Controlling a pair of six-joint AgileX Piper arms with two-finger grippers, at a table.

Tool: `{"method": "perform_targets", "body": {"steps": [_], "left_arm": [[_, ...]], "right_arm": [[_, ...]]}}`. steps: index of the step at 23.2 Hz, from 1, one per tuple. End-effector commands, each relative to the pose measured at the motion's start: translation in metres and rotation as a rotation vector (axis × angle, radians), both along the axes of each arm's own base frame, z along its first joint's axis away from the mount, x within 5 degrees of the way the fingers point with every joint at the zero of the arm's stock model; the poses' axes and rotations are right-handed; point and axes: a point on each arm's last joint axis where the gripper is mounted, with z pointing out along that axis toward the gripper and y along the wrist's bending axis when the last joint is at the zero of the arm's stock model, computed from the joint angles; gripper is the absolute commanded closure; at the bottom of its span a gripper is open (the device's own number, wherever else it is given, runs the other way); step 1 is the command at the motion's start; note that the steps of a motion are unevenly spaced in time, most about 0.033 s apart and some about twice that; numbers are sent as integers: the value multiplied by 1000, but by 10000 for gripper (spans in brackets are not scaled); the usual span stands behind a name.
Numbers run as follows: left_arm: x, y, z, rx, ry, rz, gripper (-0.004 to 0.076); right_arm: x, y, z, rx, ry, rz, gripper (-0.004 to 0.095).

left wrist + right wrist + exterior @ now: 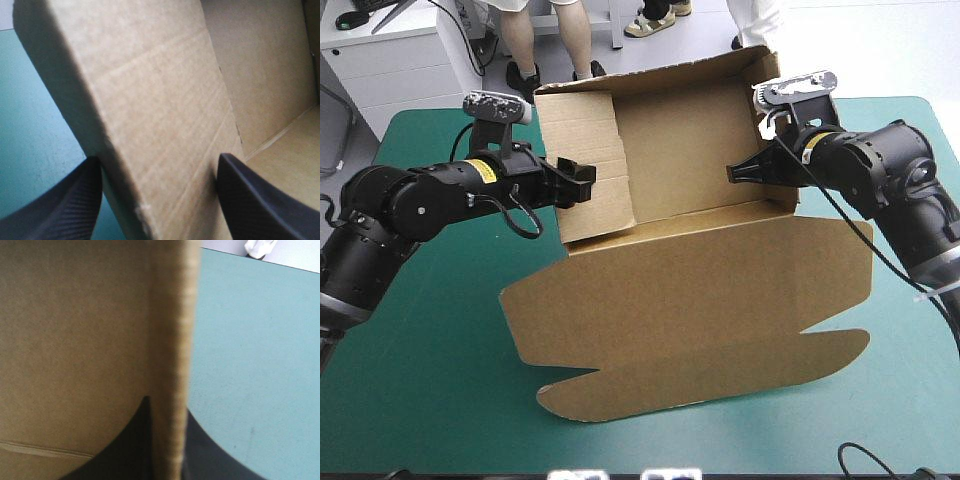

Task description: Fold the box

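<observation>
Likely a robotics lab, teal-green covered table (440, 330), white drawer cabinet (390, 60) beyond.

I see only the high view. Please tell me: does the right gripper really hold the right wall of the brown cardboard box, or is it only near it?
Observer: It holds it. In its wrist view the right gripper is all but shut on the brown cardboard box, one black finger on each side of the right wall's edge.
Operator: Is the left gripper closed too?
Observer: No. The left gripper is open: its black fingers stand apart, with the left wall flap between them.
</observation>
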Motion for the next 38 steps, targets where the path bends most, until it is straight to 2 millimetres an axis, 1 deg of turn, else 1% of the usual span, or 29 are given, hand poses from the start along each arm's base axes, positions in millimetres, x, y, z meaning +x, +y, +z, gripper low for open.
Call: {"method": "perform_targets", "body": {"steps": [1, 4, 8, 10, 12, 13, 14, 17, 21, 24, 25, 26, 27, 29, 32, 35, 38], "left_arm": [[-2, -7, 20, -66, -59, 23, 265], [1, -10, 19, -71, -27, 59, 313], [2, -10, 21, -94, -15, 79, 433], [2, -10, 21, -93, -16, 83, 519], [2, -10, 21, -92, -17, 82, 629], [2, -10, 21, -89, -17, 80, 661], [2, -10, 21, -88, -17, 80, 728], [2, -10, 21, -73, -28, 71, 731], [6, -10, 17, -37, -26, 78, 731], [22, -16, -7, 88, 54, 74, 731], [31, -19, -21, 147, 100, 75, 731], [36, -20, -28, 187, 119, 81, 731], [45, -21, -41, 248, 154, 89, 731], [56, -26, -59, 324, 199, 71, 731], [71, -33, -83, 382, 250, 56, 731], [77, -35, -94, 412, 276, 54, 731], [84, -38, -105, 430, 303, 53, 731]], "right_arm": [[-10, 1, 28, 107, -142, 22, 918], [-10, 0, 28, 102, -144, 21, 917], [-10, 0, 28, 101, -143, 19, 918], [-10, 0, 28, 106, -140, 19, 918], [-11, 1, 28, 116, -136, 22, 918], [-11, 1, 28, 117, -135, 22, 918], [-11, 1, 28, 117, -135, 22, 918], [-11, 1, 25, 102, -102, 23, 918], [-3, 4, 5, 19, 18, 23, 922], [14, 12, -17, -23, 107, 26, 922], [22, 16, -28, -38, 146, 26, 922], [25, 17, -32, -43, 161, 26, 922], [31, 20, -42, -61, 202, 24, 922], [40, 24, -57, -92, 260, 26, 922], [52, 30, -76, -111, 317, 25, 922], [60, 30, -88, -118, 361, 11, 927], [71, 20, -99, -19, 434, -16, 927]]}}
